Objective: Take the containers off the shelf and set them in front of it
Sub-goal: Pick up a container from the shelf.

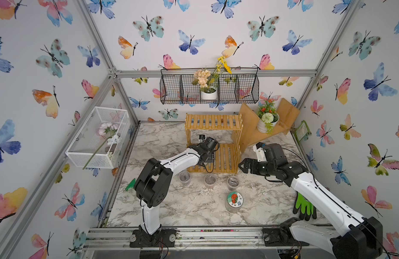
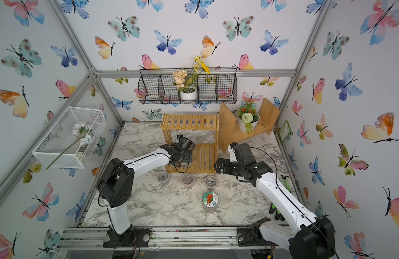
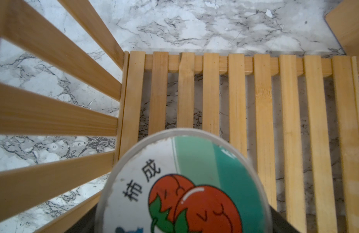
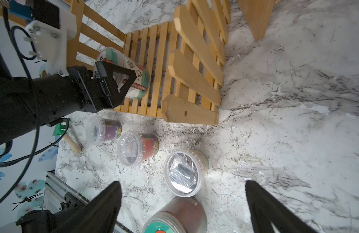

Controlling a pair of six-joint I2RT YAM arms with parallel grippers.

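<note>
One marble table (image 1: 171, 213) carries everything. One shelf (image 1: 213, 122), honey-yellow slats, two tiers, stands at its back centre. Two arms, each w/ one gripper: R gripper (image 1: 243, 166) hovers just off the shelf's right front corner, jaws spread wide, nothing btwn them; L gripper (image 4: 122, 76) is down at the left end of the lower tier. Five containers total: two jars w/ teal-white fruit lids, three smaller clear cups w/ lids. Jar 1 (image 3: 186, 185) rests on the lower tier, btwn the L gripper's fingers (image 4: 102, 69): one black finger lies across its side in the right wrist view, the other is hidden behind it, so can't tell if the pads press the jar or stand just off it. Jar 2 (image 1: 234, 198) stands upright on the table, well in front of the shelf. Cups sit in a row just in front of the shelf, apart from each other: purple-band cup (image 4: 103, 131), red-band cup (image 4: 137, 148), pale-band cup (image 4: 183, 173), the last nearest the R gripper.
</note>
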